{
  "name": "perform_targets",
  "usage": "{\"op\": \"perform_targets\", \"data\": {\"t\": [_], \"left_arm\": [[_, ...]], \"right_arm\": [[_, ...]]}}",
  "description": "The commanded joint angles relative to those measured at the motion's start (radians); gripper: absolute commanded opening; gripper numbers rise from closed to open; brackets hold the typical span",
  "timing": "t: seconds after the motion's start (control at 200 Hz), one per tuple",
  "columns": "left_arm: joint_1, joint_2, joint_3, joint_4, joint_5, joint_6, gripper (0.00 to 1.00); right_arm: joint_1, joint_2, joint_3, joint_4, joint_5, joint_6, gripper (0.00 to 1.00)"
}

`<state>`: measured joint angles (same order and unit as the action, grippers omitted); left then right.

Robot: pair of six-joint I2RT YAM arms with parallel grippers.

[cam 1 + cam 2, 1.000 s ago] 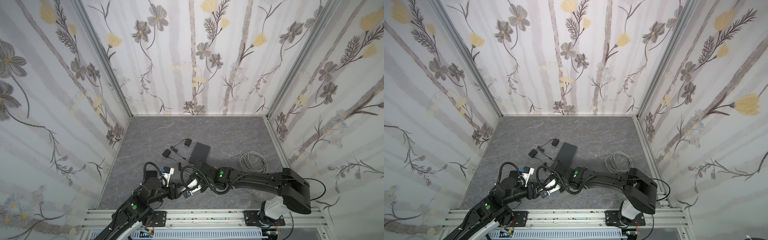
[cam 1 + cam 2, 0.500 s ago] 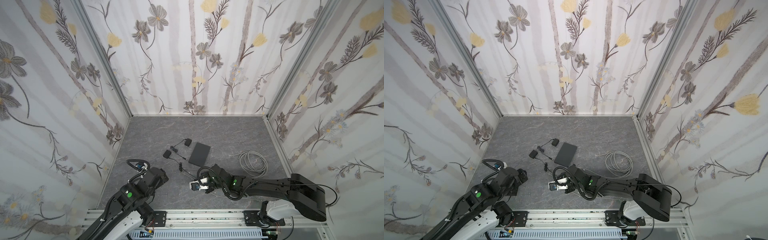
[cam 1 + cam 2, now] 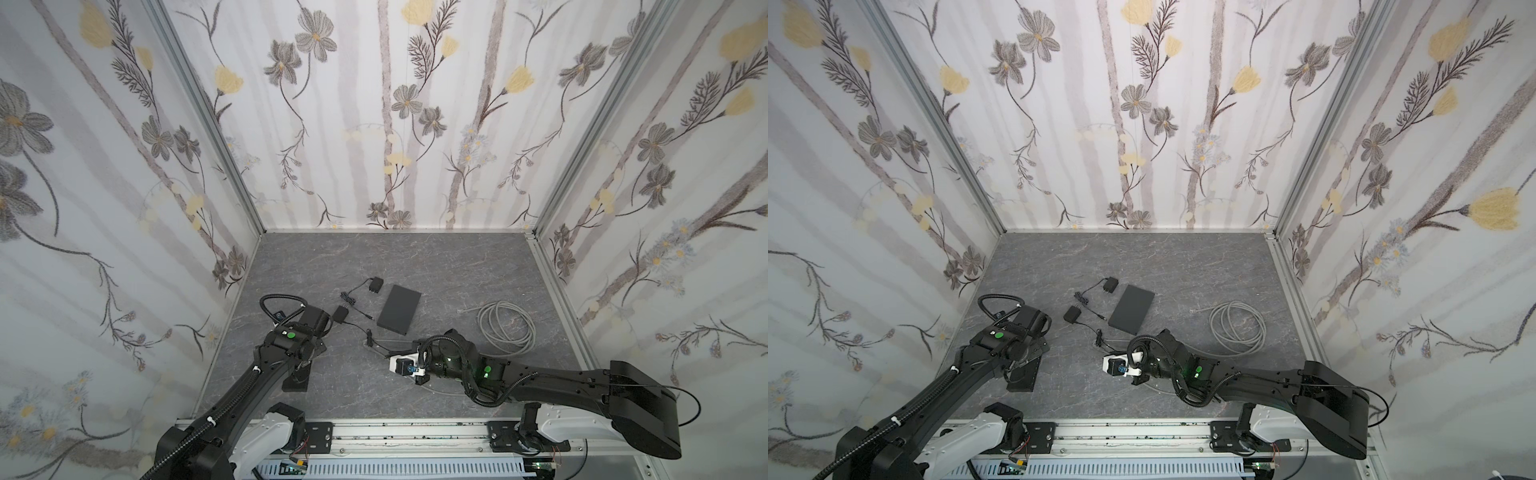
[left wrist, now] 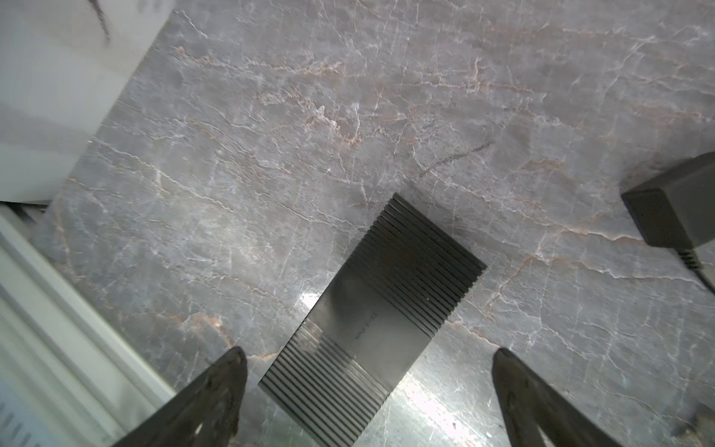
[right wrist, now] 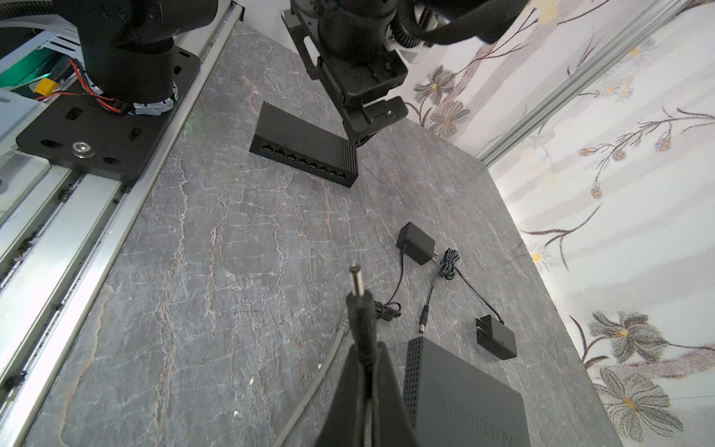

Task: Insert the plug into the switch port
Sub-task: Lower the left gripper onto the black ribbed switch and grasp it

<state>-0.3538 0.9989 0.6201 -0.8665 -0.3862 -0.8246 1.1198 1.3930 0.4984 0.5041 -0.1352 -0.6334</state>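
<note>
The switch (image 4: 371, 321), a small black ribbed box, lies flat on the table at the front left (image 3: 296, 380). My left gripper (image 4: 369, 354) hovers over it, open, its fingers wide on either side and touching nothing. The right wrist view shows the switch's row of ports (image 5: 305, 162) facing the right arm. My right gripper (image 5: 367, 360) is shut on the black barrel plug (image 5: 358, 305), whose metal tip sticks out past the fingertips toward the switch. In both top views that gripper (image 3: 388, 353) is near the front centre, well apart from the switch.
A larger flat black box (image 3: 399, 307) lies mid-table, with two black power adapters (image 3: 376, 286) (image 3: 341, 313) and their thin cords to its left. A coiled grey cable (image 3: 505, 328) lies at the right. The aluminium rail (image 3: 395, 432) borders the front edge.
The left gripper has opened and drawn away to the left from the right gripper. The switch now lies on the table beneath it. The right gripper has risen a little, still holding the plug.
</note>
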Motion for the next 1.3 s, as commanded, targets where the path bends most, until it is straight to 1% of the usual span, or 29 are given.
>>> {"op": "perform_targets", "data": {"t": [0.0,0.075,0.22,0.385,0.57,0.695,0.769,0.874,0.934,1.059,1.199,1.294], "left_arm": [[0.012,-0.006,-0.058,0.206,0.073,0.07,1.0],[0.013,0.002,-0.078,0.258,0.086,0.078,1.0],[0.036,0.046,-0.08,0.279,0.08,0.068,1.0],[0.059,0.111,-0.068,0.272,0.028,0.013,1.0],[0.068,0.177,-0.079,0.323,-0.042,-0.033,1.0],[0.071,0.199,-0.097,0.401,-0.013,-0.006,1.0],[0.071,0.197,-0.115,0.478,0.068,0.048,1.0],[0.063,0.202,-0.128,0.523,0.155,0.073,1.0],[0.041,0.201,-0.138,0.544,0.184,0.072,1.0],[-0.043,0.19,-0.165,0.573,0.209,0.045,1.0],[-0.175,0.177,-0.188,0.594,0.224,-0.004,1.0],[-0.251,0.169,-0.207,0.637,0.264,-0.016,1.0]], "right_arm": [[0.002,-0.008,-0.004,0.053,-0.021,0.016,0.04],[0.001,-0.011,-0.008,0.057,-0.019,0.014,0.03],[0.0,-0.017,-0.014,0.062,-0.021,0.014,0.04],[0.0,-0.023,-0.021,0.065,-0.023,0.009,0.04],[0.0,-0.029,-0.027,0.066,-0.023,0.003,0.04],[-0.002,-0.028,-0.032,0.069,-0.019,0.0,0.04],[-0.002,-0.023,-0.031,0.068,-0.021,0.0,0.04],[-0.001,-0.017,-0.027,0.069,-0.024,-0.001,0.04],[-0.002,-0.014,-0.027,0.068,-0.024,0.0,0.04],[-0.002,-0.007,-0.025,0.068,-0.018,-0.003,0.04],[-0.001,0.001,-0.026,0.067,-0.01,-0.008,0.04],[-0.003,0.001,-0.026,0.067,-0.005,-0.01,0.04]]}}
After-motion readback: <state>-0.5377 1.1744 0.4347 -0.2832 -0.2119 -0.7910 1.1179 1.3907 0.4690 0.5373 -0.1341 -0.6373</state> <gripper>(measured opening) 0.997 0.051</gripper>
